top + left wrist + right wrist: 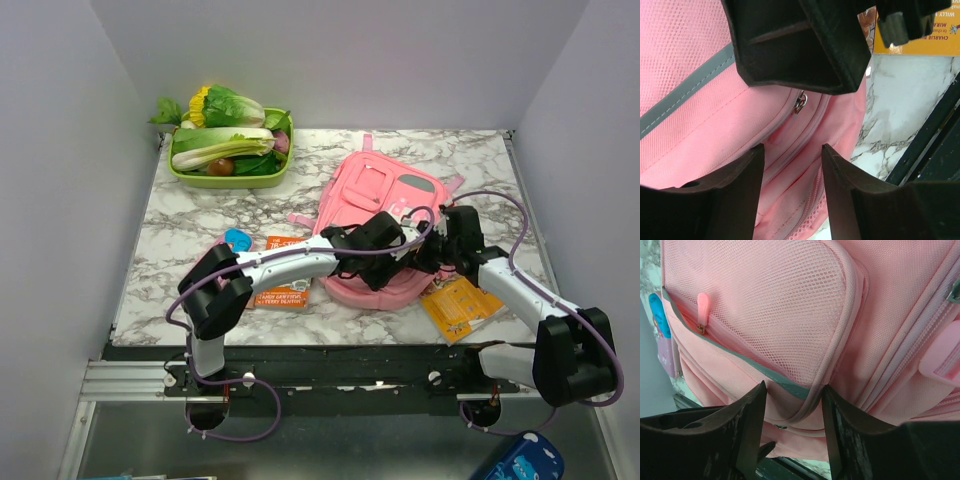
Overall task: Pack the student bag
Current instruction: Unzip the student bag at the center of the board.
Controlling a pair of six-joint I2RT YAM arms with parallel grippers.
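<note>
The pink student bag (380, 200) lies flat at the table's centre. My left gripper (387, 268) reaches across to its near edge. In the left wrist view the left gripper (792, 150) is open, with its fingers on either side of a zip seam of the bag (700, 125). A metal zip pull (800, 102) lies just ahead of it. My right gripper (433, 250) is right beside it over the bag's near right part. In the right wrist view the right gripper (794, 387) is open and straddles the grey-trimmed corner of the mesh pocket (780, 305).
A green tray of vegetables (178, 168) stands at the back left. An orange booklet (285, 287) and a small blue-and-pink pencil case (237, 240) lie left of the bag. Another orange booklet (460, 305) lies at its right. The table's front edge is close.
</note>
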